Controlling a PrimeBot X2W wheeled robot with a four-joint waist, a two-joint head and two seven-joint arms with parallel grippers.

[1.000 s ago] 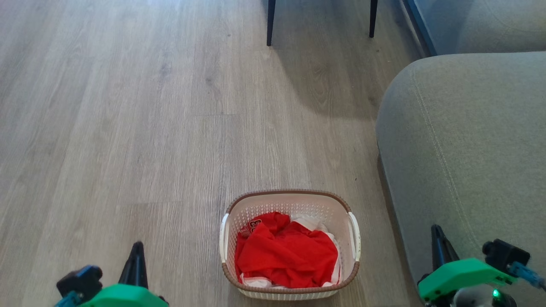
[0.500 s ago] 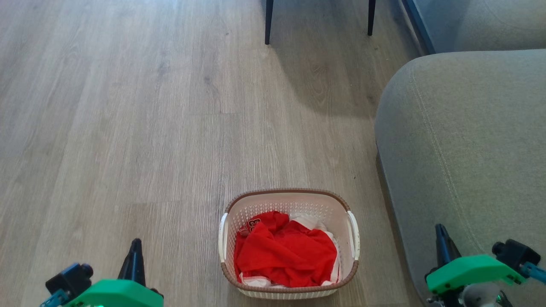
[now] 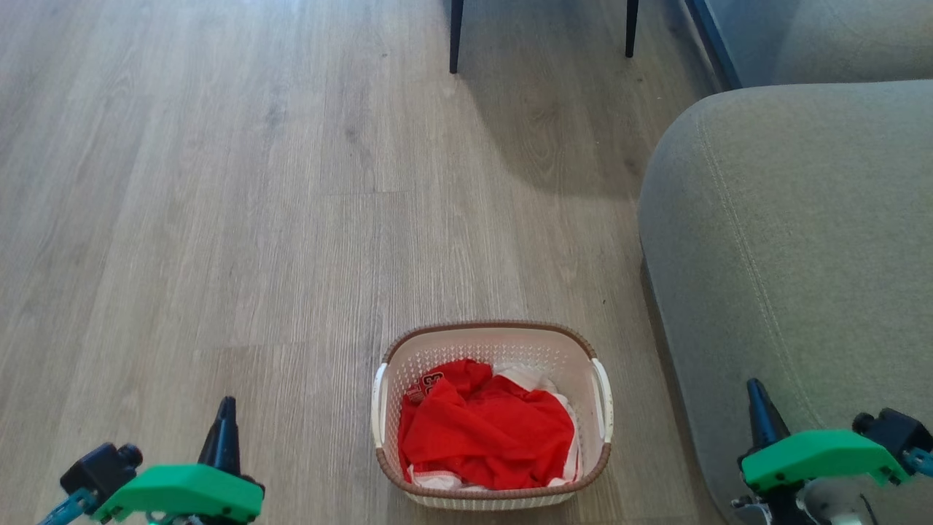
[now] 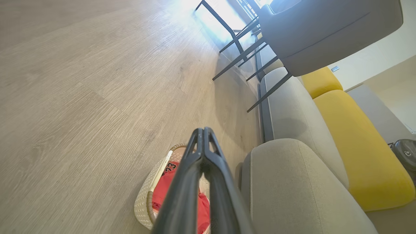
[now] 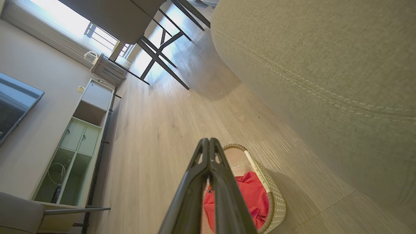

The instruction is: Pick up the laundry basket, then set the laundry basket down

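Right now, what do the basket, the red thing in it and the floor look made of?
Laundry basket: looks like cream moulded plastic, matte, perforated walls; brown rim has a woven look, likely moulded too.
Red garment: thin fabric, crumpled in folds.
Floor: wood-look planks, grain and seams visible; laminate, vinyl or real wood, cannot tell.

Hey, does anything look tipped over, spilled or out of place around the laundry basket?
Nothing stands out. The laundry basket stands upright on the wood floor beside the grey sofa, with red clothing heaped inside and none spilled out. The left gripper and right gripper are shut, apart from it.
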